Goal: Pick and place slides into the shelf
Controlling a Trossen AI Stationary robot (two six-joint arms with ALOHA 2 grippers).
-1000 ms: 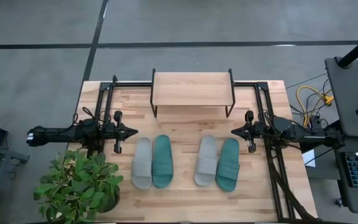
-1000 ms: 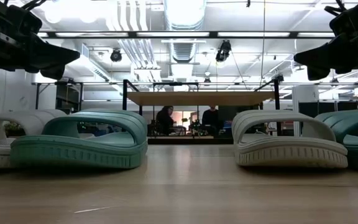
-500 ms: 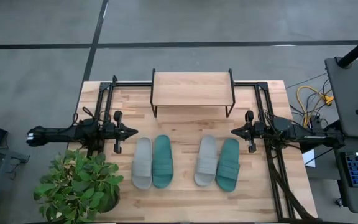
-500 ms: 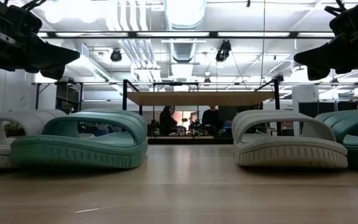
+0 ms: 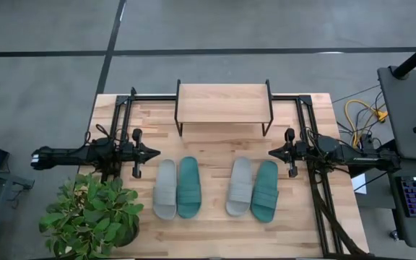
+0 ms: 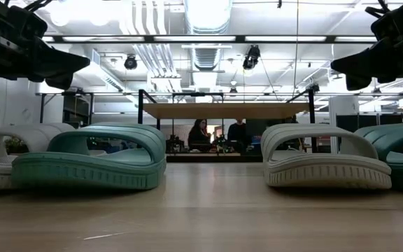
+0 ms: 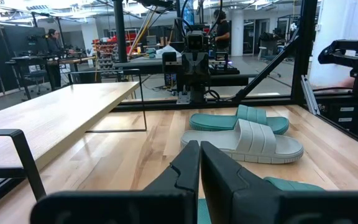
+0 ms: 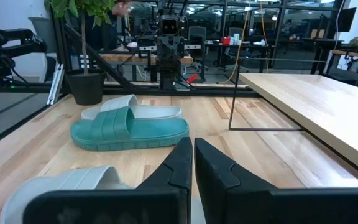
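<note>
Four slides lie soles down on the table in two pairs: a grey slide (image 5: 165, 188) beside a teal slide (image 5: 188, 186) on the left, a grey slide (image 5: 240, 186) beside a teal slide (image 5: 265, 190) on the right. The shelf (image 5: 223, 103), a low plank rack on thin black legs, stands at the table's far middle. My left gripper (image 5: 157, 151) hangs shut and level above the table's left side, pointing right. My right gripper (image 5: 271, 152) hangs shut and level above the right side, pointing left. Both are clear of the slides.
A potted plant (image 5: 92, 217) stands at the table's near left corner. Black frame rails (image 5: 121, 108) run along the left and right sides. Bare wood lies between the slides and the shelf. People sit in the room beyond the table (image 6: 200, 133).
</note>
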